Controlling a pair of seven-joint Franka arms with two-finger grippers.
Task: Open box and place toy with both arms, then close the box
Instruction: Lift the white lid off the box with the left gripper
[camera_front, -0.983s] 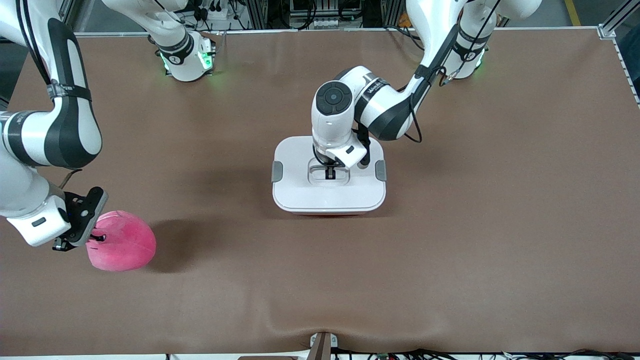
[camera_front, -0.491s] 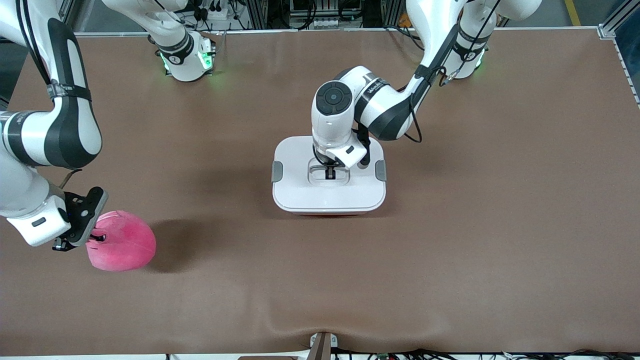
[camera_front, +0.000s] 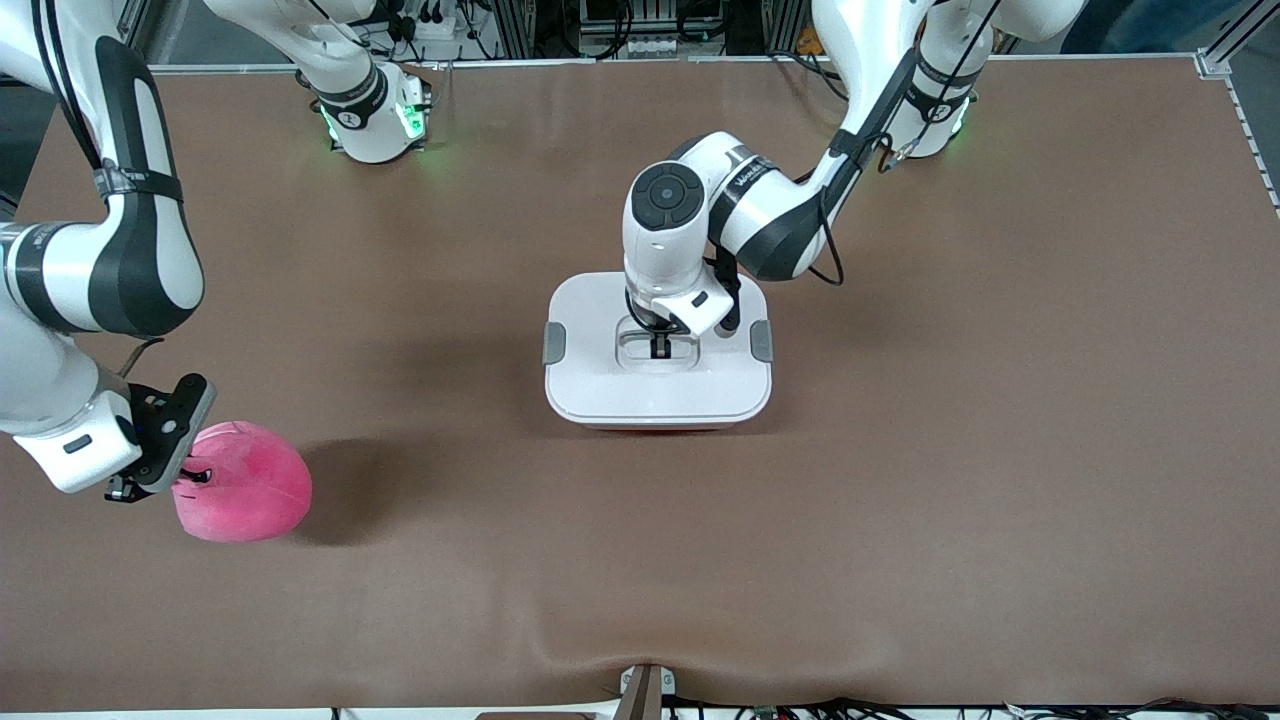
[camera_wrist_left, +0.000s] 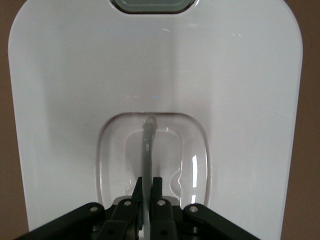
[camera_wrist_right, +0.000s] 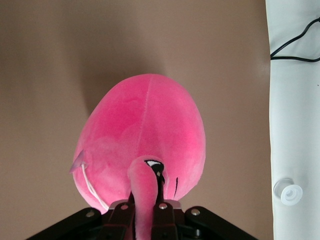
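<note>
From where I stand, the only lettering is small light print on the dark band of the left arm (camera_front: 745, 178) near its wrist, and it can't be made out. Nothing else carries readable text.

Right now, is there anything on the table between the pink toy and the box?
No. In the front view, only bare brown table lies between the toy and the box, apart from shadows.
</note>
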